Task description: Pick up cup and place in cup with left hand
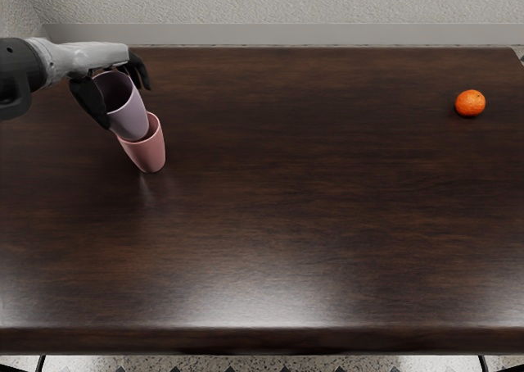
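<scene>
Fingers: black and jointed, grasping the smooth, tapered mauve cup near its rim, one at its near left side and others round behind it, on the side away from the viewer.
Mauve cup: held at a tilt above the smooth, tapered pink cup, mouth toward the left hand with its pale grey shell, lower end at the pink cup's mouth; how deep it reaches in cannot be told.
Pink cup: the landmark, on the glossy dark brown wood-grain desk, its rim partly hidden by the mauve cup.
Left hand: above the pink cup and to its left, back of the hand uppermost.
Left arm: dark near the picture's left edge, left of the pink cup and farther back.
Fruit: a round, bright orange fruit with dimpled skin, on the desk, well apart to the right of the pink cup and somewhat farther back.
Wall: pale, rough-textured wall, beyond the pink cup and the desk's far edge.
</scene>
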`<state>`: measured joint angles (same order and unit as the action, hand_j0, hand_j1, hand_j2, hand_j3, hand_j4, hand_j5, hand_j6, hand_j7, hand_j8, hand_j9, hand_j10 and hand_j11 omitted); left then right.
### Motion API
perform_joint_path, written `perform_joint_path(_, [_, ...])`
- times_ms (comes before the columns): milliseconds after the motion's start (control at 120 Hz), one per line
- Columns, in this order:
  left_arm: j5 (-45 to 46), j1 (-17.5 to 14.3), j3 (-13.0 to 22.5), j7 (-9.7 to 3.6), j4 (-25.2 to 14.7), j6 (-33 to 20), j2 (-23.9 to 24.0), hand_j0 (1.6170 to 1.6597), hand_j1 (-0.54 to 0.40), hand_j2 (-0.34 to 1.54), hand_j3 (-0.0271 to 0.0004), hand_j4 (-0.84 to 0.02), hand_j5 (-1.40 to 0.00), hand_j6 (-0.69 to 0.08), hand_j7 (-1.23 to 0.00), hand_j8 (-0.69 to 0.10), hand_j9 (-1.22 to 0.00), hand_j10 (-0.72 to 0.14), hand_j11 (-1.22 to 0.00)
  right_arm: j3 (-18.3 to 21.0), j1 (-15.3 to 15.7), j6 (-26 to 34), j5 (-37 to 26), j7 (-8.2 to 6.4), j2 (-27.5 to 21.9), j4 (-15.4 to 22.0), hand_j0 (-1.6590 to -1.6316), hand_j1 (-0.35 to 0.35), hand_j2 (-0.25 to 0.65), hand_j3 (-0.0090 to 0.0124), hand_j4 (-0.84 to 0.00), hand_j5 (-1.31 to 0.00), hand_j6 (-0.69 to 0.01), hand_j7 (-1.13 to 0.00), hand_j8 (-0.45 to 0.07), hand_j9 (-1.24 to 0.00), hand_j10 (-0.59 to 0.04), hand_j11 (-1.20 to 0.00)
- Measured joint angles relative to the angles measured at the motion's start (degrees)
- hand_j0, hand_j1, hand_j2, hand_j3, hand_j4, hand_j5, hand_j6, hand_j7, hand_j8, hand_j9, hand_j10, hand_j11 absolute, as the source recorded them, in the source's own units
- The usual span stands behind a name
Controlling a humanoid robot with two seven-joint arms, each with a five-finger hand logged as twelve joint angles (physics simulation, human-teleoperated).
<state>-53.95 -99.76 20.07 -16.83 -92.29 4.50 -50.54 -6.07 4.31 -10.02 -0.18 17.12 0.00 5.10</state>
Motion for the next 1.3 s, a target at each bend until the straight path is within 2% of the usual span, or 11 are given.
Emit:
perform_joint_path(225, [0.04,0.35,-0.03,0.7,0.0,-0.08,0.09,1.6573,-0.107,0.14,0.0,-0.415,-0.55,-0.393,-0.56,-0.335,-0.55,-0.388,-0.55,0.0,0.0,0.0,0.0,0.0,0.0,0.0,-1.6581,-0.349,0.0,0.0,0.0,0.0,-0.001,0.0,0.0,0.0,0.0,0.0])
perform_joint_path(375, [0.34,0.86,-0.21,1.82,-0.02,-0.64,-0.16,1.6577,0.04,0.08,0.0,-0.277,-0.37,-0.266,-0.37,-0.239,-0.36,-0.264,-0.36,0.0,0.0,0.0,0.0,0.01,0.0,0.0,-1.6581,-0.349,0.0,0.0,0.0,0.0,-0.001,0.0,0.0,0.0,0.0,0.0])
perform_joint_path(608, [2.5,0.88,-0.91,2.26,-0.22,-0.64,-1.81,1.6579,0.198,0.04,0.0,-0.137,-0.18,-0.135,-0.18,-0.126,-0.17,-0.132,-0.17,0.0,0.0,0.0,0.0,0.01,0.0,0.0,-1.6581,-0.349,0.0,0.0,0.0,0.0,-0.001,0.0,0.0,0.0,0.0,0.0])
perform_joint_path(700, [10.91,0.88,-2.57,2.42,-0.26,1.8,-2.43,1.658,0.239,0.03,0.0,-0.101,-0.13,-0.1,-0.13,-0.094,-0.13,-0.098,-0.13,0.0,0.0,0.0,-0.01,0.01,0.0,0.0,-1.6581,-0.349,0.0,0.0,0.0,0.0,-0.001,0.0,0.0,0.0,0.0,0.0])
perform_joint_path(792, [24.25,1.19,-7.07,2.46,-0.12,5.8,-5.7,1.658,0.267,0.02,0.0,-0.077,-0.1,-0.077,-0.1,-0.073,-0.09,-0.075,-0.09,0.0,0.0,-0.01,-0.01,0.01,0.0,0.0,-1.6581,-0.349,0.0,0.0,0.0,0.0,-0.001,0.0,0.0,0.0,0.0,0.0])
perform_joint_path(892, [30.71,1.24,-10.9,2.49,-0.05,7.56,-6.62,1.658,0.289,0.01,0.0,-0.058,-0.07,-0.058,-0.07,-0.055,-0.07,-0.056,-0.07,0.0,0.0,-0.01,-0.02,0.01,0.0,0.0,-1.6581,-0.349,0.0,0.0,0.0,0.0,-0.001,0.0,0.0,0.0,0.0,0.0])
perform_joint_path(1008, [34.8,2.7,-12.9,2.54,0.19,8.97,-6.69,1.658,0.304,0.01,0.0,-0.044,-0.05,-0.044,-0.05,-0.043,-0.05,-0.043,-0.05,0.0,0.0,-0.01,-0.02,0.01,0.0,0.0,-1.6581,-0.349,0.0,0.0,0.0,0.0,-0.001,0.0,0.0,0.0,0.0,0.0])
perform_joint_path(1150, [48.99,4.0,-15.32,2.44,0.24,19.72,-6.17,1.658,0.314,0.01,0.0,-0.034,-0.04,-0.035,-0.04,-0.034,-0.04,-0.034,-0.04,0.0,0.0,0.0,0.0,0.01,0.0,0.0,-1.6581,-0.349,0.0,0.0,0.0,0.0,-0.001,0.0,0.0,0.0,0.0,0.0])
perform_joint_path(1300, [56.8,4.4,-16.96,2.16,0.36,24.54,-6.41,1.658,0.319,0.01,0.0,-0.028,-0.03,-0.028,-0.03,-0.028,-0.03,-0.027,-0.03,0.0,0.0,0.0,-0.01,0.01,0.0,0.0,-1.6581,-0.349,0.0,0.0,0.0,0.0,-0.001,0.0,0.0,0.0,0.0,0.0])
